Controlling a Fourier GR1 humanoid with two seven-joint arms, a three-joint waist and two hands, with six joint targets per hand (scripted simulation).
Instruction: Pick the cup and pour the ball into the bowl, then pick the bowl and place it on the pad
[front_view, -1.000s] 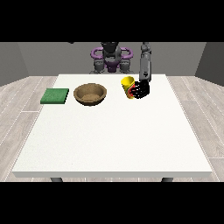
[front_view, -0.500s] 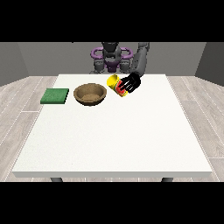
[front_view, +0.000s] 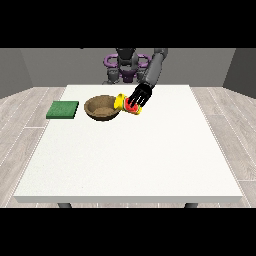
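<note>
A yellow cup (front_view: 121, 102) with a red part is held tipped on its side, its mouth towards the brown bowl (front_view: 102, 107) just left of it. The hand at the view's right (front_view: 140, 96) has its black fingers curled round the cup, lifted off the table. The ball is not visible. A green pad (front_view: 63, 109) lies flat at the table's left side, left of the bowl. The other hand shows nowhere in the view.
The white table (front_view: 130, 160) spreads wide towards the camera. The robot's torso (front_view: 126, 65) stands behind the far edge, and its arm (front_view: 154, 72) slants down over the table to the cup.
The hand at the view's right has lifted the cup off the table, carried it left to the bowl's rim and tilted it towards the bowl.
</note>
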